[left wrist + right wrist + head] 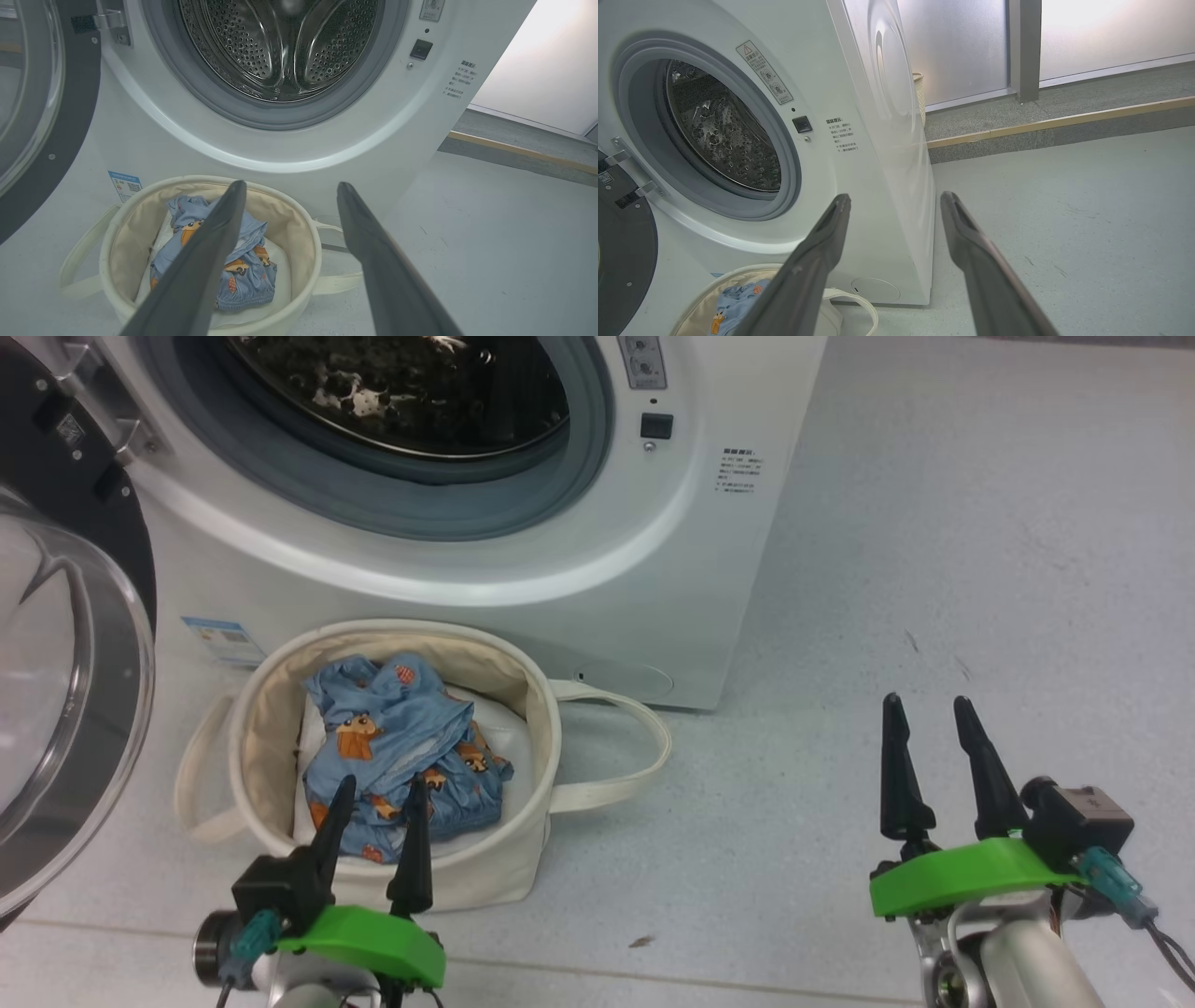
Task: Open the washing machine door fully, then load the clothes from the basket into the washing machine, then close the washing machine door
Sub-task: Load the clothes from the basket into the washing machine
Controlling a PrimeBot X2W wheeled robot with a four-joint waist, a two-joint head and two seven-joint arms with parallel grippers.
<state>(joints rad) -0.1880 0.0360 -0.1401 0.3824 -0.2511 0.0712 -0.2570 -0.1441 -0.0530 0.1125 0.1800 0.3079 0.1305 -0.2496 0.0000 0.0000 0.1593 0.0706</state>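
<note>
Clothes (397,747) are lying in the basket (252,709) at lower left of the head view, directly beyond the left gripper (381,784), which is standing spread and empty. The right gripper (926,703), likewise spread and empty, is sitting well apart at lower right.

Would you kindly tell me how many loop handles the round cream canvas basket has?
2. The left loop handle lies on the floor beside the cream canvas basket; the right loop handle lies opposite. None seems hidden.

You are holding your left gripper (383,784) low at the left, its fingers pointing forward and standing apart, gripping nothing. Your right gripper (926,702) is hovering at the lower right, fingers likewise spread and empty.
</note>
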